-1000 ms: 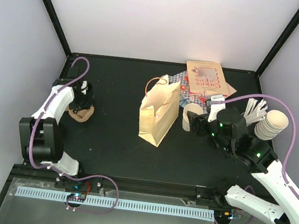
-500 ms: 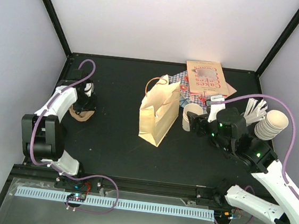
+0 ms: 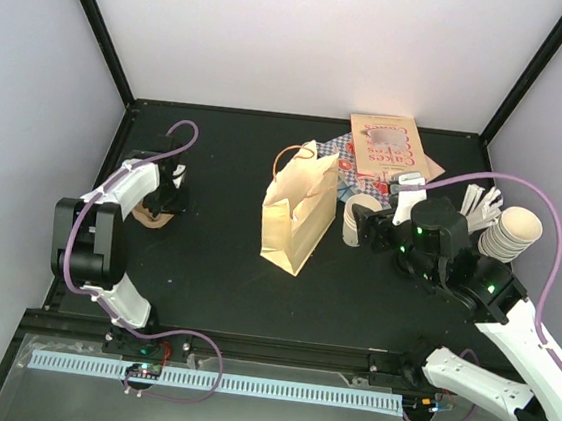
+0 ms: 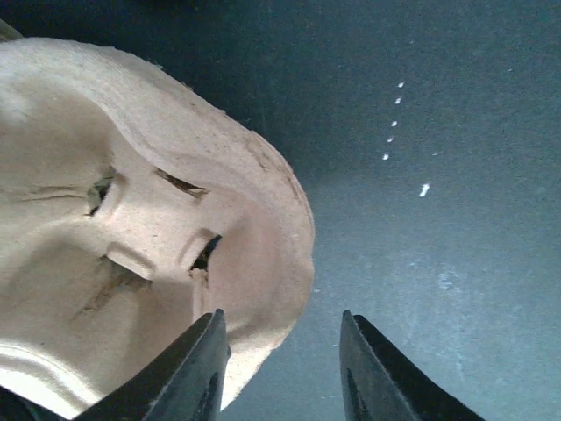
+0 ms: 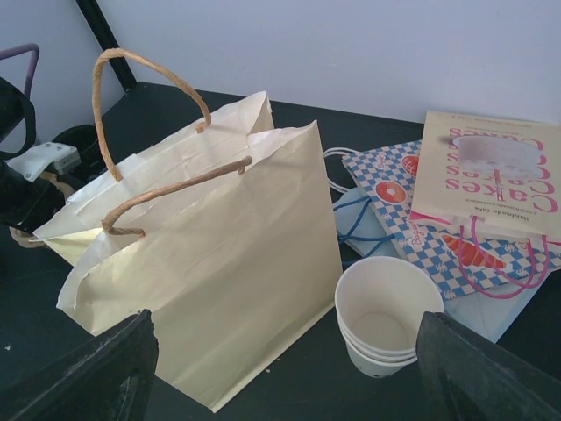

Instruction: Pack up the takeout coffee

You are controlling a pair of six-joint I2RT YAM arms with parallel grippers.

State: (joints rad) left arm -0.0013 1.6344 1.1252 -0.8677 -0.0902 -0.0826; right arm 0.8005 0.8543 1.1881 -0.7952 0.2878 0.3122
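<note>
Black table (image 3: pixel 214 274), pale walls on three sides, dark corner posts.

Change noted: over the last second the left arm has swung its elbow inward and its cable loop has moved right. The left gripper (image 4: pixel 280 368) has crept slightly right but remains low over the carrier (image 4: pixel 131 219). The right arm has barely shifted.

Left gripper: fingers apart, holding nothing; one finger lies over the carrier's rim, the other over bare table. Right gripper (image 5: pixel 285 342): fingers spread wide, empty, facing the bag (image 3: pixel 295 217) from the right.

Coffee: no lidded cup shows in any current view. Only lidless cups (image 5: pixel 386 320) are seen, nested just beside the bag's right side, with a second stack (image 3: pixel 515 235) further right. Whether the coffee is hidden by an arm cannot be told.

Judgement: packing has not begun; the left arm's move looks like repositioning at the carrier, not a pickup.

Clearances: the bag stands upright mid-table, mouth open, handles raised. Bare table lies between carrier and bag and along the near side. The carrier sits near the left edge. The right side is crowded, with printed bags (image 3: pixel 388 146) behind the cups
</note>
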